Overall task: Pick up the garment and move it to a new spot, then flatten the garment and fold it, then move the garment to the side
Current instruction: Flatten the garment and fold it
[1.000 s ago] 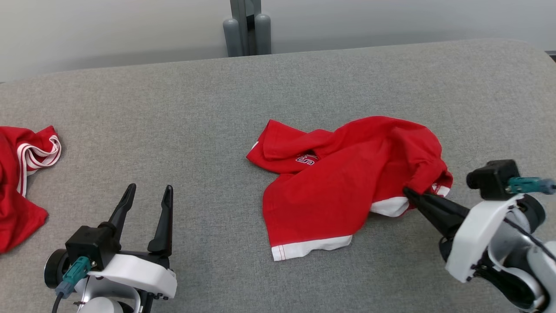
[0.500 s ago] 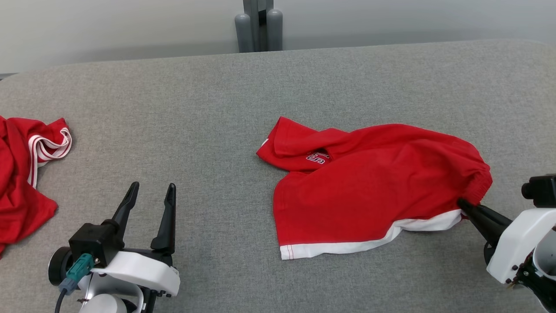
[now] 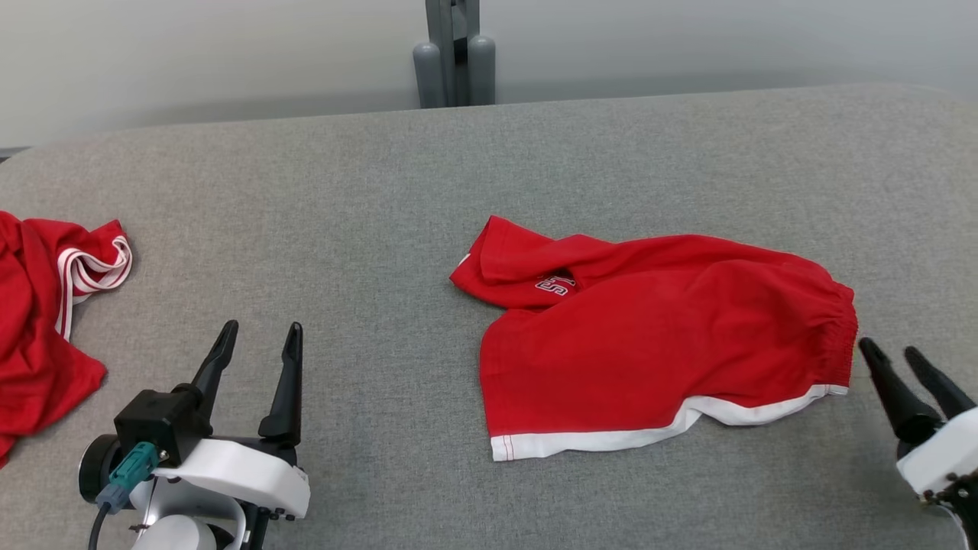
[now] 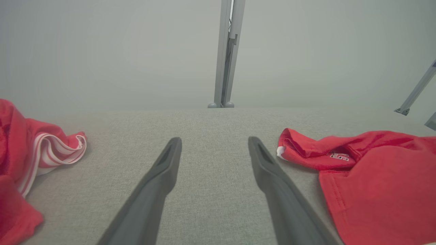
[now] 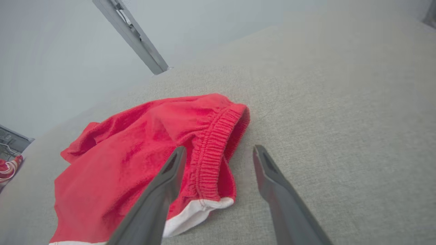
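Note:
The garment (image 3: 657, 344) is a pair of red shorts with white hems, spread loosely on the grey padded table (image 3: 535, 160), its elastic waistband at the right end. The right wrist view shows the garment (image 5: 143, 149) with its waistband between and behind the fingertips. My right gripper (image 3: 890, 351) stands open just right of the waistband, holding nothing; it is the same right gripper (image 5: 219, 153) in its wrist view. At the lower left my left gripper (image 3: 260, 336) is open and empty, well left of the garment (image 4: 371, 170); its wrist view shows that left gripper (image 4: 214, 144) too.
A second red garment with white stripes (image 3: 46, 305) lies bunched at the table's left edge. A grey post (image 3: 454, 50) stands behind the table's far edge. Bare grey surface lies between the two garments and behind them.
My right gripper pulled the garment's waistband end to the right, stretching the shorts out, then opened and let go. The head camera shifted a little. The left gripper stayed put.

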### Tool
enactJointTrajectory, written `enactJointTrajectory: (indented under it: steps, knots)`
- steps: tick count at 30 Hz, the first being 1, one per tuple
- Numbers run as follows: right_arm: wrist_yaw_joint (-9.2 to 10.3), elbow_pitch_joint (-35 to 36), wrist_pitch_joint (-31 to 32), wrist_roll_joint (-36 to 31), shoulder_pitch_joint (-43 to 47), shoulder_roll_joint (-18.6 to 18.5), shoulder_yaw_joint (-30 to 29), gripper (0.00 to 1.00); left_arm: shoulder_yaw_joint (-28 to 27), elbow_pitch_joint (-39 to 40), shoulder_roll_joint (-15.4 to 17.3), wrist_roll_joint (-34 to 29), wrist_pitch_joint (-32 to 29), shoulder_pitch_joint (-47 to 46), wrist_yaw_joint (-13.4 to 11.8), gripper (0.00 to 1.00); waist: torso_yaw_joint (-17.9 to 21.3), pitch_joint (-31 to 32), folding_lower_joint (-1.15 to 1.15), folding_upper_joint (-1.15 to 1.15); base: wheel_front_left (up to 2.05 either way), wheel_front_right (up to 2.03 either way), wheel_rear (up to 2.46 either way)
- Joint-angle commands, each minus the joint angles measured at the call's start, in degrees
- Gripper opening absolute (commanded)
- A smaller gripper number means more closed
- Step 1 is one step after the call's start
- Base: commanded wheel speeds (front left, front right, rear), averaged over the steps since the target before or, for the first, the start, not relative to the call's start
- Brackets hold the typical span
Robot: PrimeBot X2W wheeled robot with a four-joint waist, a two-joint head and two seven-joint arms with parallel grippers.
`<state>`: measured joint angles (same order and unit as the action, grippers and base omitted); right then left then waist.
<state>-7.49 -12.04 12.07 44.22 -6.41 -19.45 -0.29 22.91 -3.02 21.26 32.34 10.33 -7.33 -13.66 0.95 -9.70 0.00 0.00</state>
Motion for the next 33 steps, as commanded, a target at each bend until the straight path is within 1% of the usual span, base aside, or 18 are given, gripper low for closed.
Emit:
enactJointTrajectory:
  steps: [1, 3, 6, 11, 14, 19, 21, 24, 26, 33]
  knots:
    - [0.0, 0.2, -1.3, -1.0, 1.0, 0.8, -1.6, 1.0, -0.3, 0.0, 0.5, 0.2, -0.1, 0.2, -0.2, 1.0, 0.3, 0.7, 0.0, 0.0, 0.0, 0.0, 0.0]
    - [0.0, 1.2, -3.8, -2.3, 1.3, 2.2, -5.1, 1.0, -0.6, 0.3, 0.8, 0.3, -0.1, 0.4, -0.5, 1.0, 0.6, 1.2, 0.0, 0.0, 0.0, 0.0, 0.0]
    - [0.0, 3.5, -7.4, -6.0, 1.0, 4.9, -8.8, 1.0, -1.1, 0.7, 1.3, 0.2, 0.1, 0.6, -1.0, 1.0, 1.0, 2.2, 0.0, 0.0, 0.0, 0.0, 0.0]
    - [0.0, 8.4, -11.9, -14.2, -1.1, 8.8, -10.0, 1.0, -2.3, 1.5, 2.3, 0.0, 0.4, 0.3, -1.9, 1.0, 1.1, 3.6, 0.0, 0.0, 0.0, 0.0, 0.0]
    - [0.0, 10.1, -12.7, -18.9, -2.0, 10.8, -7.5, 1.0, -2.9, 2.0, 2.3, 0.7, 0.3, 0.9, -2.3, 1.0, 0.8, 4.6, 0.0, 0.0, 0.0, 0.0, 0.0]
    - [0.01, 11.0, -13.5, -25.3, -1.2, 12.3, -1.9, 1.0, -3.1, 2.9, 2.7, 0.5, 0.3, 2.3, -3.2, 1.0, -0.2, 6.2, 0.0, 0.0, 0.0, 0.0, 0.0]
    - [0.01, 11.0, -14.1, -27.5, -0.2, 12.7, -0.8, 1.0, -3.1, 2.7, 2.8, 0.6, 0.5, 3.1, -3.4, 1.0, -0.7, 6.9, 0.0, 0.0, 0.0, 0.0, 0.0]
    - [0.01, 11.1, -14.8, -29.7, 1.5, 13.5, 0.4, 1.0, -2.8, 2.8, 2.7, 0.9, 0.5, 4.4, -3.7, 1.0, -1.3, 7.9, 0.0, 0.0, 0.0, 0.0, 0.0]
    - [0.01, 11.0, -14.8, -29.8, 3.0, 14.3, 1.0, 1.0, -2.7, 2.9, 2.8, 0.9, 0.2, 5.2, -4.1, 1.0, -1.6, 8.7, 0.0, 0.0, 0.0, 0.0, 0.0]
    - [0.01, 10.9, -14.1, -31.9, 6.6, 15.3, 1.2, 1.0, -2.2, 3.3, 3.6, 0.3, -0.6, 6.7, -4.8, 1.0, -1.9, 10.2, 0.0, 0.0, 0.0, 0.0, 0.0]
